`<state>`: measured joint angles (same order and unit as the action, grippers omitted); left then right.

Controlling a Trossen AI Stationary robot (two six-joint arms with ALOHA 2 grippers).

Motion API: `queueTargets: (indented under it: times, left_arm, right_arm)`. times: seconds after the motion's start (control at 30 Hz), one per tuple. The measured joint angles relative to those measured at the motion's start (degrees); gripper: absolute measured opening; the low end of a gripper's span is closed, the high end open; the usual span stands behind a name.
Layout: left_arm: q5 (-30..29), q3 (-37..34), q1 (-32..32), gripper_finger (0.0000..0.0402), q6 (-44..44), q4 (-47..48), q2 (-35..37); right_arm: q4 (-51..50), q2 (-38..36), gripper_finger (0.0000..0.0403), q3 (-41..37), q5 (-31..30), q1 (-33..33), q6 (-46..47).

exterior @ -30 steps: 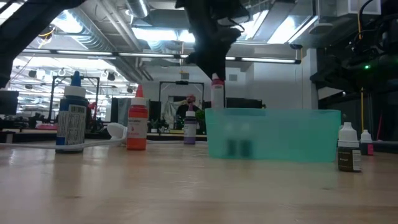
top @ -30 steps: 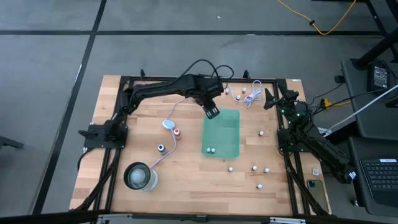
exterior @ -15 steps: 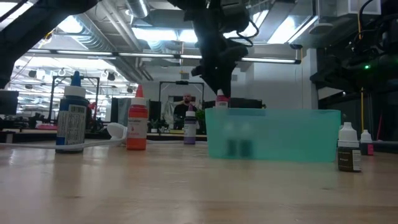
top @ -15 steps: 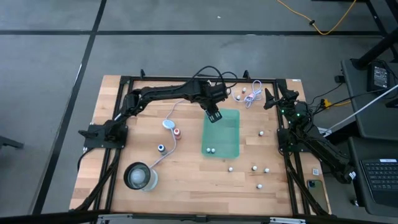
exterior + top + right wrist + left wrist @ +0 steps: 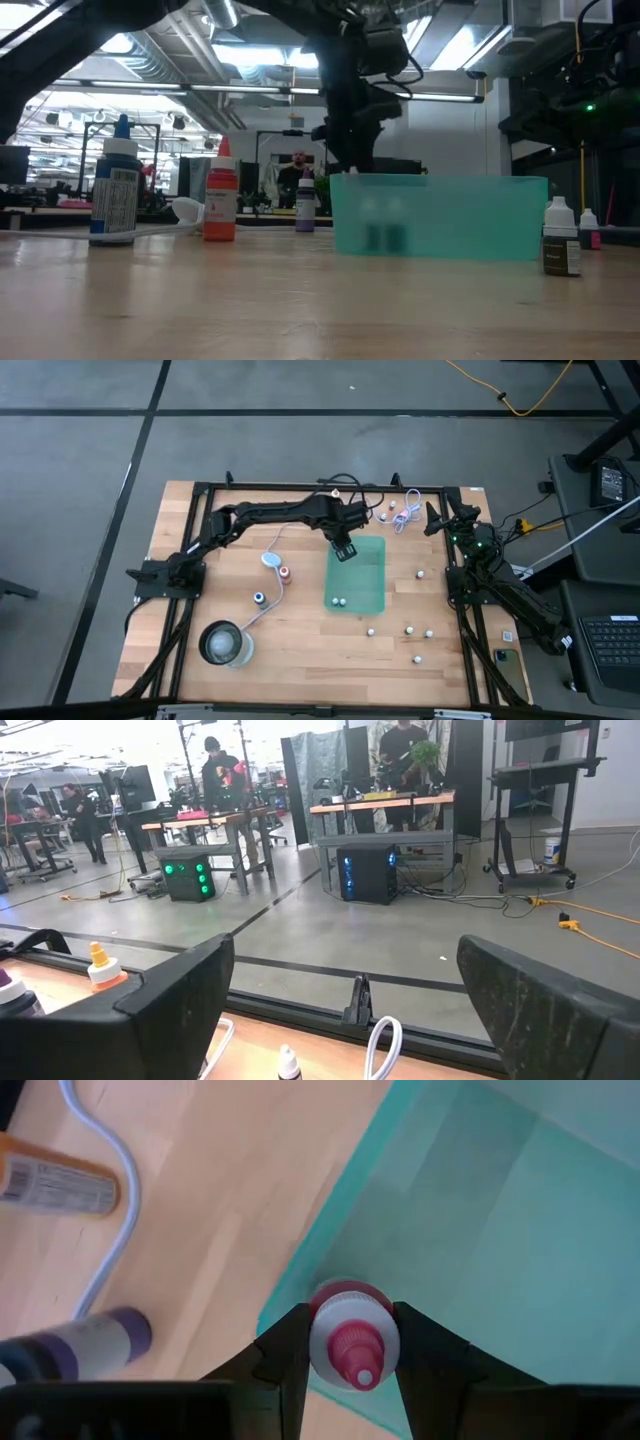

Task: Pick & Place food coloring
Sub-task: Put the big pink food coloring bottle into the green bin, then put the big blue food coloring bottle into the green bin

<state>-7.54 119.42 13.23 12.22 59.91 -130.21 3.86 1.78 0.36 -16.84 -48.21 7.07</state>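
Observation:
My left gripper (image 5: 343,549) hangs over the far left corner of the teal tray (image 5: 358,580), shut on a small food coloring bottle with a red cap (image 5: 350,1345). In the low view the gripper (image 5: 350,160) reaches down to the tray's rim (image 5: 440,180), which hides the bottle. Two more bottles (image 5: 341,601) stand in the tray's near end. A red-capped bottle (image 5: 284,571) and a blue-capped bottle (image 5: 259,598) stand left of the tray. My right gripper (image 5: 434,519) waits open at the far right. My left gripper pinches the red-capped bottle just below its cap (image 5: 322,1342) between its two fingers (image 5: 288,1355). The fingers come steeply from above, pointing down. The bottle stays upright, nozzle up, above the inside of the tray's far left corner; whether its base touches the tray does not show.
Several white-capped bottles (image 5: 408,629) stand on the wood right of the tray, and others (image 5: 381,516) stand at the far edge by a white cable. A pale puck (image 5: 271,559) with its cable and a round glass container (image 5: 225,644) sit at the left.
My left gripper has sunk with the red-capped bottle, staying shut on it. The bottle, seen above the tray's rim in the low view a second ago, is now behind the rim.

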Motion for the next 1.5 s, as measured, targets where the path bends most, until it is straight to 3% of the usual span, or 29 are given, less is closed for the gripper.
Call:
queueTargets:
  times: [0.17,0.43,0.67,1.2,1.33,1.5]
  left_arm:
    - [-0.2,0.0,0.0,0.0119,-0.1,-0.5,-0.4]
    - [-1.9,0.0,0.0,0.0183,-1.0,-1.7,-0.4]
    - [0.3,0.0,0.0,0.0207,-1.0,-1.9,0.0]
    - [0.6,15.6,-0.5,0.0212,-2.5,9.4,0.1]
    - [0.7,14.2,-1.4,0.0216,-2.5,11.4,2.6]
    - [1.1,13.9,-1.7,0.0252,-3.2,12.2,5.1]
  right_arm:
    - [0.0,0.1,0.0384,0.0,0.0,0.0,0.0]
    - [0.0,0.1,0.0384,0.0,0.0,0.0,0.0]
    - [0.0,0.1,0.0384,0.0,0.0,0.0,0.0]
    - [0.0,0.1,0.0384,0.0,0.0,0.0,0.0]
    - [0.0,0.1,0.0384,0.0,0.0,0.0,0.0]
    - [0.0,0.1,0.0384,0.0,0.0,0.0,0.0]
